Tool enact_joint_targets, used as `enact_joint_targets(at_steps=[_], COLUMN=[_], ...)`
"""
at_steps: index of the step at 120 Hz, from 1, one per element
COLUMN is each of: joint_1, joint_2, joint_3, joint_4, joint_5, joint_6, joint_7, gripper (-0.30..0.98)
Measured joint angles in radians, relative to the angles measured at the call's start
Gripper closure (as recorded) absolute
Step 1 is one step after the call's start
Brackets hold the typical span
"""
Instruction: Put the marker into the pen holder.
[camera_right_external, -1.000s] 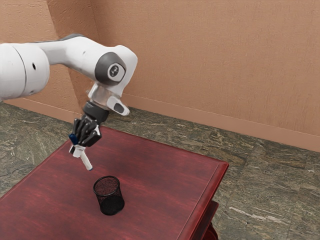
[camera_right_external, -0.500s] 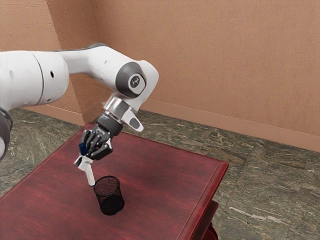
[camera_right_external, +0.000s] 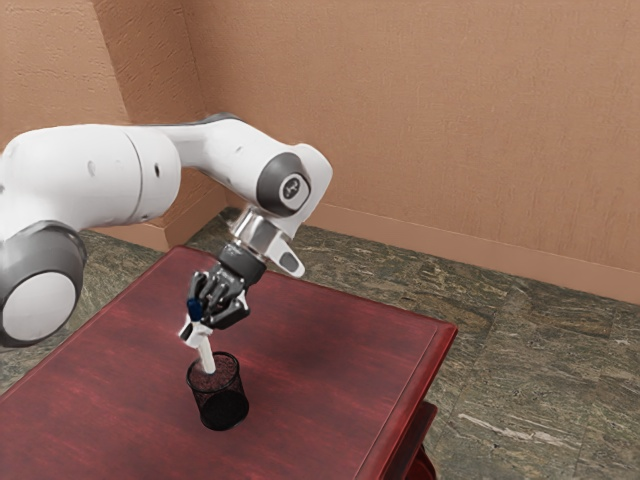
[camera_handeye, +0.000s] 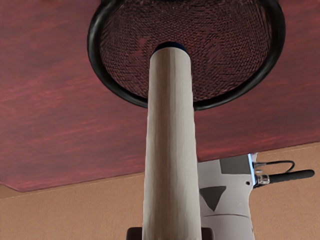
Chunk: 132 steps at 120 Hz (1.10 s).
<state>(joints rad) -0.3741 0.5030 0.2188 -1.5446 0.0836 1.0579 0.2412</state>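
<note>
Carefully, the gripper (camera_right_external: 199, 322), clamped on the marker (camera_handeye: 171, 140), should centre and lower it, seemingly just inside the pen holder (camera_right_external: 222, 408).

There is one black mesh pen holder (camera_right_external: 222, 408), and one white marker (camera_right_external: 207, 358), its lower end within the pen holder's rim. One red wooden table (camera_right_external: 330, 345) lies under the pen holder. Above the pen holder are one black two-finger gripper (camera_right_external: 206, 317) and, reaching in from the exterior view's left, one white Franka arm (camera_right_external: 155, 175). Beyond the pen holder stand three tan wall faces (camera_right_external: 430, 120), with one marbled stone floor (camera_right_external: 540, 410) lower than it. Well apart from the pen holder, the wrist view has one thin looped cable (camera_handeye: 280, 161) and one black rod (camera_handeye: 290, 176).
</note>
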Motion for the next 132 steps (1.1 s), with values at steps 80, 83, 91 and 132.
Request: enact_joint_targets(at_steps=[80,83,91,132], joint_1=[0.002,0.003,0.021,0.207], joint_2=[-0.051,-0.116,-0.291,-0.49], joint_3=[0.013,0.013,0.017,0.045], joint_4=[-0.002,-0.014,-0.074,-0.255], joint_5=[-0.027,-0.029,-0.034,-0.12], joint_6=[0.126,0.153,0.245,0.728], joint_7=[0.021,0.021,0.023,0.111], gripper=[0.22,0.2,0.15,0.04])
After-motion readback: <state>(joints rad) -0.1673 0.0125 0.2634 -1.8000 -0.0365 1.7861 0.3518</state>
